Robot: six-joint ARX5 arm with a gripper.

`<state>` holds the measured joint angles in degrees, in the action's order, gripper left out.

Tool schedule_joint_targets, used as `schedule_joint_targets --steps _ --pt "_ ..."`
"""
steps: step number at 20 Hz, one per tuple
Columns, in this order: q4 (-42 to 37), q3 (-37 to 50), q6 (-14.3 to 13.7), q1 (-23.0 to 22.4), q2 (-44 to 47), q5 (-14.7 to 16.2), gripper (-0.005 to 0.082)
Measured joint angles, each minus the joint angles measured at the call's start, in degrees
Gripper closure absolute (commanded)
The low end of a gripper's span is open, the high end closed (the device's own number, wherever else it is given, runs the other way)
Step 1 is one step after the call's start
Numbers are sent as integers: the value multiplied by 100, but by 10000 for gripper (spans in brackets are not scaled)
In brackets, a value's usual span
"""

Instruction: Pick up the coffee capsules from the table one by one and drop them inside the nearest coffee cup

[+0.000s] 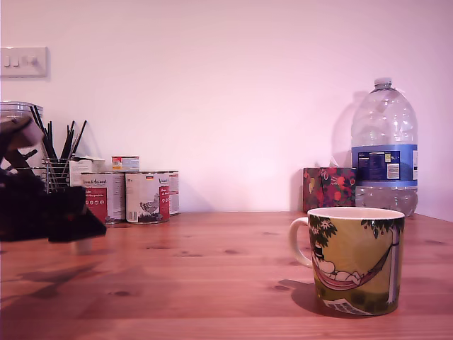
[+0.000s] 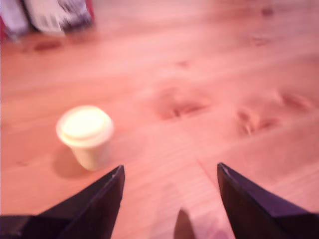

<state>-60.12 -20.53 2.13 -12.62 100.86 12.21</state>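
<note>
On the table (image 2: 209, 64), one small cream coffee capsule (image 2: 85, 135) stands just beside one dark finger (image 2: 102, 204). Nothing touches it. The gripper (image 2: 169, 172) has its fingers wide apart with only bare wood between them. Over at the exterior view's right stands the green coffee cup (image 1: 352, 259), well apart from the gripper.

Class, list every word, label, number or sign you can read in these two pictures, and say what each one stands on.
No text reads for certain.
Tins: a dark script line tops each red label, too small to read.
Middle tin: small black-red-yellow flag and a bird drawing; barcode digits unreadable.
Water bottle: blue label with a dark panel and white square, print too small.
Mug: cartoon only, no words.
Wrist view: tin labels blurred; capsule plain.
</note>
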Motion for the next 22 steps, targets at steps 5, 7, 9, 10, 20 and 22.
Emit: schedule_joint_targets --steps 5,7,9,10,20,22 --pt "-380 372 61 275 -13 -297 242" --pt "-378 372 63 315 -13 -380 242" --pt "-378 367 63 299 -13 -487 242" --pt "-378 354 63 299 -11 -498 242" --pt "-422 -387 -20 299 955 -682 242" --pt "-424 -616 -61 299 1119 -697 242"
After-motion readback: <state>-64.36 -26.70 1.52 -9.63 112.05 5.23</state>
